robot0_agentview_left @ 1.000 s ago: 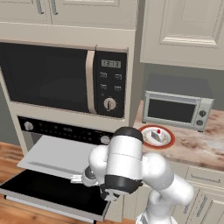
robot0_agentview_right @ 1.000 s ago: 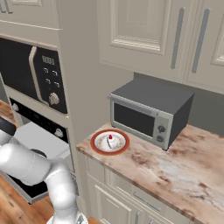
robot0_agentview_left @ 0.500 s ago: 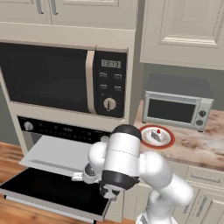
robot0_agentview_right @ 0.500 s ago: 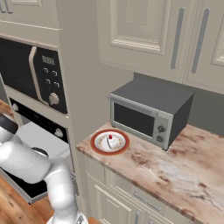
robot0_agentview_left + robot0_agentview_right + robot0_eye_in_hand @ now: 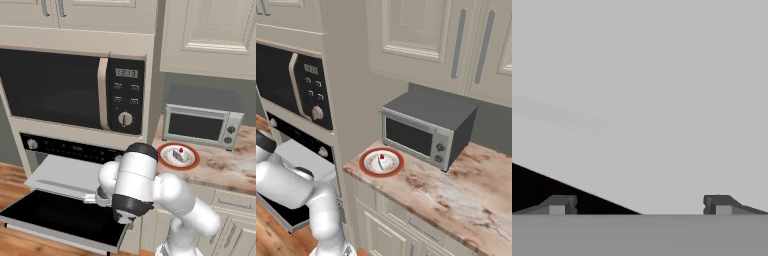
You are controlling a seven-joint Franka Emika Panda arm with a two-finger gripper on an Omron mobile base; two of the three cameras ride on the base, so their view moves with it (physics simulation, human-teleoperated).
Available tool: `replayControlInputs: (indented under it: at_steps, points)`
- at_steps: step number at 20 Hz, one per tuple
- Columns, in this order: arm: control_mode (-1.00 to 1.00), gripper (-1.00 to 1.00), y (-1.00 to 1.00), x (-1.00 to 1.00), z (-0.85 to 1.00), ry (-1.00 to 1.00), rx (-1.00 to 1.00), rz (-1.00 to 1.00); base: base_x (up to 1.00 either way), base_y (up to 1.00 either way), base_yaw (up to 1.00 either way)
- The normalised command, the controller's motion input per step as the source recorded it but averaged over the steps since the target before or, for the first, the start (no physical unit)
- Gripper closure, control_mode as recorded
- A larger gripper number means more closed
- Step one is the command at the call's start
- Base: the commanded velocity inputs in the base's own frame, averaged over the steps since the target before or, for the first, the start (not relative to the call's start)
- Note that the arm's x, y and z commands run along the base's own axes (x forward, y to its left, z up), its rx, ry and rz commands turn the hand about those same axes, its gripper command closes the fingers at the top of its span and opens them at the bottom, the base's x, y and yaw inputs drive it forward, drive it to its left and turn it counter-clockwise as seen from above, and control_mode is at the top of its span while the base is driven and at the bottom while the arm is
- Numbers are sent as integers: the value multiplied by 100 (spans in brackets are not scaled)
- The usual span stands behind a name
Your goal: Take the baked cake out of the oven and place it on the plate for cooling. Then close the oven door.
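The baked cake (image 5: 179,154), a small white wedge with a red cherry, rests on the red-rimmed plate (image 5: 168,158) on the counter, right of the oven (image 5: 75,147). In the right base view the cake (image 5: 384,161) sits on the plate (image 5: 367,162) too. The oven door (image 5: 55,215) hangs open and flat, with the grey tray (image 5: 62,172) above it. My gripper (image 5: 639,206) is open and holds nothing. It faces a grey surface, with dark glass at the lower left. My arm's big links (image 5: 132,185) stand over the door's right part.
A black microwave (image 5: 65,90) sits above the oven. A silver toaster oven (image 5: 202,125) stands at the back of the marbled counter (image 5: 456,195), behind the plate. Cream cabinets hang overhead. Wooden floor (image 5: 12,175) lies to the left of the door.
My arm has shifted slightly to the left over the open door. The gripper stays open. Cake, plate and door have not moved.
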Motion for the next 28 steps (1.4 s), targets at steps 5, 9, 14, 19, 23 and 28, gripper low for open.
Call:
replayControlInputs:
  at_steps: [5, 9, 14, 19, 23, 28]
  points:
    - [-100, -100, 0, 19, -2, -5, 0, 0, 0, 0, 0]
    - [-100, -100, 0, 14, -6, -5, 1, 0, 0, 0, 0]
    - [-100, -100, 0, 14, -11, -10, 0, 0, 0, 0, 0]
    - [-100, -100, 0, 14, -16, -13, 0, 0, 0, 0, 0]
    - [-100, -100, 0, 16, -11, -10, 0, 0, 0, 0, 0]
    - [-100, -100, 0, 17, -8, -8, 0, 0, 0, 0, 0]
